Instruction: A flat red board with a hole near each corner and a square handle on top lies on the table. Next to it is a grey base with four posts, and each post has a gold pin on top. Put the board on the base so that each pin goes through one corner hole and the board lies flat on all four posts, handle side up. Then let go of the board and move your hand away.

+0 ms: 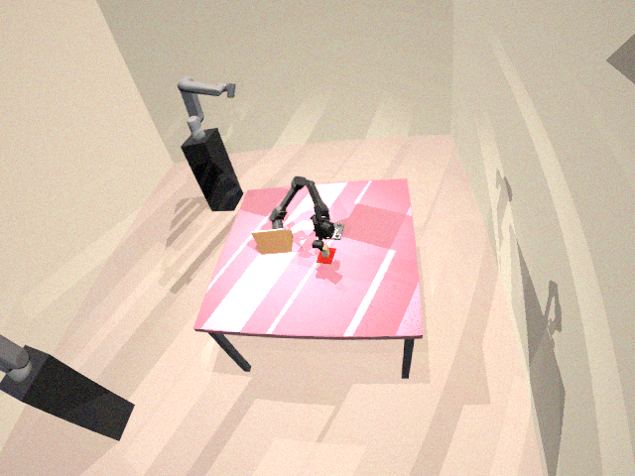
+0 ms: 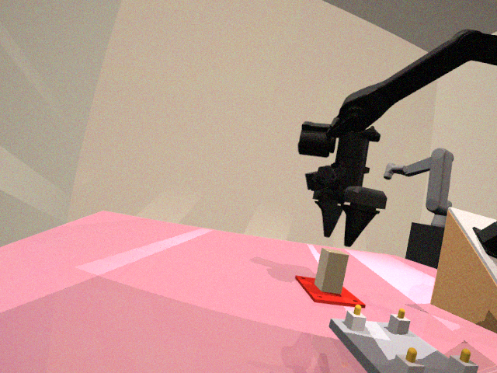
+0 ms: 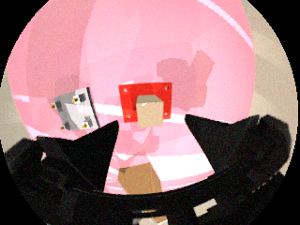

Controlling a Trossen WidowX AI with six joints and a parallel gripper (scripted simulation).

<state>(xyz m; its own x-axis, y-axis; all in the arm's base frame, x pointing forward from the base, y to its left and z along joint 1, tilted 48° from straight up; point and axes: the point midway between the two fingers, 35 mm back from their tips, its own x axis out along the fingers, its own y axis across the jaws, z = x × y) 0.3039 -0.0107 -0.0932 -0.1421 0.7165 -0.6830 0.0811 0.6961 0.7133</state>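
Above the red board (image 1: 321, 260) (image 2: 321, 298) (image 3: 129, 102), the black arm (image 1: 292, 198) (image 2: 417, 72) arches over, its gripper (image 1: 323, 247) (image 2: 338, 242) (image 3: 153, 120) pointing down, fingers open and empty! The board lies flat on the pink table (image 1: 308, 327) (image 2: 160, 277) (image 3: 141, 52), its blocky beige handle (image 1: 325, 251) (image 2: 331, 272) (image 3: 150, 113) upright, beside the grey base (image 1: 336, 238) (image 2: 385, 341) (image 3: 75, 114) with rounded gold pins (image 2: 401, 313) (image 3: 76, 99).

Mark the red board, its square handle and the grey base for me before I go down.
red board (image 1: 322, 260) (image 2: 328, 299) (image 3: 131, 100): top, exterior, wrist; flat upper face
square handle (image 2: 330, 273) (image 3: 149, 112): exterior, side face; wrist, upper part
grey base (image 2: 405, 341) (image 3: 76, 114): exterior, wrist; plate between posts
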